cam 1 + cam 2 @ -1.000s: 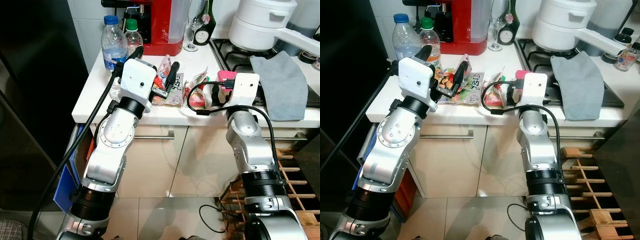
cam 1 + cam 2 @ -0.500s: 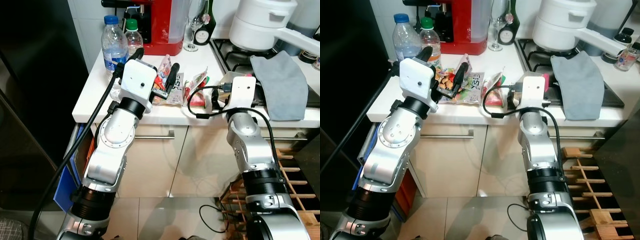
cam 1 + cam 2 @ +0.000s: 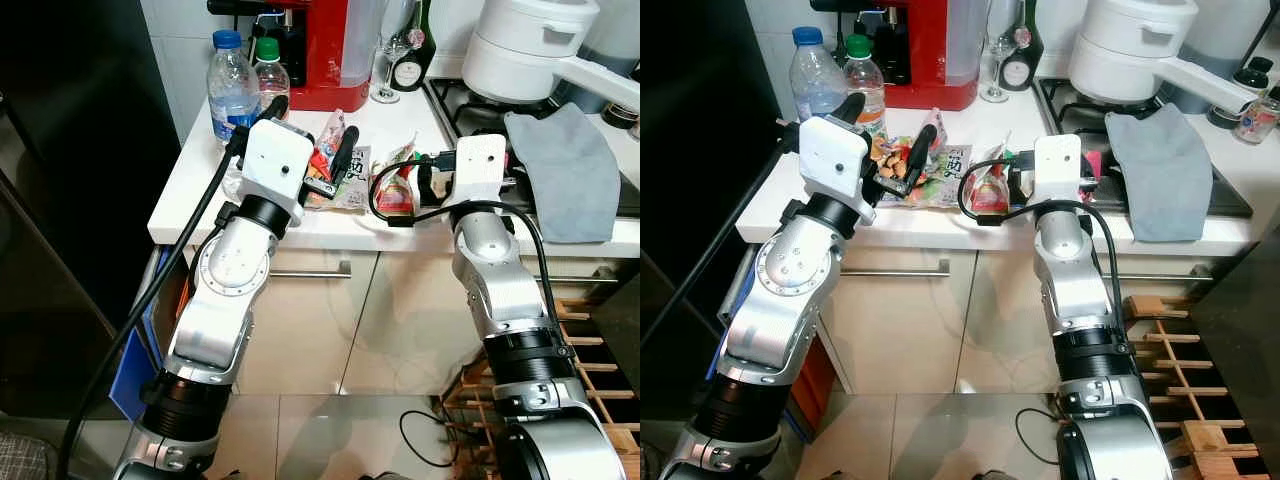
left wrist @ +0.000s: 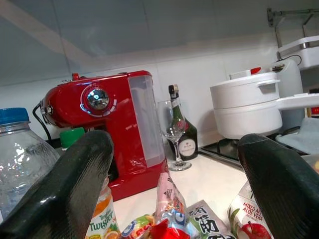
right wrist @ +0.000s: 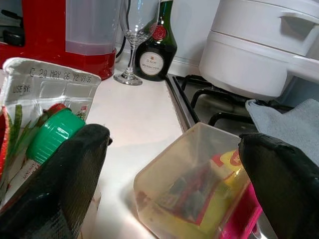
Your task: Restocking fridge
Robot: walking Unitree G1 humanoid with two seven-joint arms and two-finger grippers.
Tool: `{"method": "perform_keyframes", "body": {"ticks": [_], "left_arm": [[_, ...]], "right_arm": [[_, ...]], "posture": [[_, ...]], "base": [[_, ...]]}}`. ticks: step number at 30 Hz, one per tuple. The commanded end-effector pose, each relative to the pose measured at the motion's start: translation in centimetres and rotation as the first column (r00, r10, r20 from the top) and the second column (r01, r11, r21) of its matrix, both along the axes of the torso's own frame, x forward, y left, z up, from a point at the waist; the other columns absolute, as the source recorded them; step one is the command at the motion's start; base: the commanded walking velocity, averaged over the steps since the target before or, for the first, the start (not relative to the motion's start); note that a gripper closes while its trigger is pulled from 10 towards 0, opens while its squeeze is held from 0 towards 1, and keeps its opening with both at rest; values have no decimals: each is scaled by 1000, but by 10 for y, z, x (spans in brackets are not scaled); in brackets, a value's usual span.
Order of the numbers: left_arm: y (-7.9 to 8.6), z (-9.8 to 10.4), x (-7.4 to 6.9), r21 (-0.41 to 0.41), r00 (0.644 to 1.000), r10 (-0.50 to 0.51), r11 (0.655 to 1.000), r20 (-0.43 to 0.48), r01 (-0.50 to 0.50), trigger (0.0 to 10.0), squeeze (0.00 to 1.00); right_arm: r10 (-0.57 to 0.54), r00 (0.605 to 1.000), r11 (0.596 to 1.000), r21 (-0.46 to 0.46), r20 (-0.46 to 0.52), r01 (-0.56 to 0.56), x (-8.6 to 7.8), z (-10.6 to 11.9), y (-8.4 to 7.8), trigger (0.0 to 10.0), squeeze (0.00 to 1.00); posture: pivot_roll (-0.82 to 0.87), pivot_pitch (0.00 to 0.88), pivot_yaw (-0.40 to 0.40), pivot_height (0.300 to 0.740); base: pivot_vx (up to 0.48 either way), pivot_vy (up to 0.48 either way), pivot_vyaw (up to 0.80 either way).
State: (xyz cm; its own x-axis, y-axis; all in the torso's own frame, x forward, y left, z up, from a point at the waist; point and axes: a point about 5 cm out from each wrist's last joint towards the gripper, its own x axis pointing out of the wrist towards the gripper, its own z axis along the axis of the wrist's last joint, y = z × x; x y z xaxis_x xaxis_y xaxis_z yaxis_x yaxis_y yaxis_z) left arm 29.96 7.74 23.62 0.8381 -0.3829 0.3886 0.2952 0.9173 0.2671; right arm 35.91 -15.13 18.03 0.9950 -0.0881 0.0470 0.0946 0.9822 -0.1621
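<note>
White countertop [image 3: 195, 175] serves as the reference surface; all items below are placed relative to it. Left gripper [image 3: 310, 140]: raised just above the counter's front half, its two black fingers spread wide apart and holding nothing, one finger [image 4: 65, 184] and its partner framing the snack pile in the left wrist view. Snack packets [image 3: 940, 160]: a colourful heap lying flat on the counter directly under and beyond the left gripper. Pouch with green cap [image 5: 47, 132]: red-and-white juice pouch lying near the counter's front edge, between the two grippers, just beside the snack packets. Right gripper [image 5: 172, 164]: hovering low over the counter close to its right end, beside the hob, fingers [image 5: 60, 174] parted wide with the clear plastic container between them. Clear plastic container [image 5: 192, 189]: resting on the counter between the right gripper's parted fingers, red and yellow contents showing through its wall, a pink item touching its far side. Two water bottles: blue-capped bottle [image 3: 230, 85] and green-capped bottle [image 3: 268, 70], upright at the counter's back left, side by side. Red coffee machine [image 3: 325, 50]: at the back of the counter against the tiled wall, just beside the bottles. Wine glass [image 4: 173, 134] and dark bottle [image 4: 182, 132]: upright at the back, next to the coffee machine. White pot [image 3: 525, 45]: on the hob adjoining the counter's right end. Grey cloth [image 3: 565, 170]: draped over the hob's front.
</note>
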Motion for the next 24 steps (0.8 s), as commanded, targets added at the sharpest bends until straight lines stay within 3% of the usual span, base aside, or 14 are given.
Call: {"method": "perform_keyframes", "body": {"ticks": [1,9,13,16,19,24], "left_arm": [[-2,-5,0,14,1000,-7,1000,-23,7,10000,0],[-2,-4,1,14,1000,-8,1000,-17,9,10000,0],[-1,5,6,20,1000,-7,1000,22,7,10000,0],[0,8,9,12,1000,-3,1000,25,3,10000,0],[-6,5,8,-4,999,-35,999,6,35,10000,0],[-18,4,12,-6,997,-73,997,-2,73,10000,0]], "right_arm": [[-18,1000,1000,14,4,18,-1,2,-5,10000,0],[-69,998,991,115,-7,70,0,1,-16,10000,0],[-173,977,977,143,125,155,-6,20,-36,10000,0],[-203,964,975,123,173,183,-13,24,-44,10000,0],[-260,939,965,91,226,245,-31,21,-56,10000,0],[-277,919,960,53,280,273,-45,20,-52,10000,0]], "posture": [[11,0,-22,740],[3,0,-15,740],[-9,0,-10,740],[-16,0,-5,740],[-28,0,6,740],[-34,0,11,740]], "base": [[0,0,0],[0,0,0],[0,0,0],[0,0,0],[0,0,0],[0,0,0]]}}
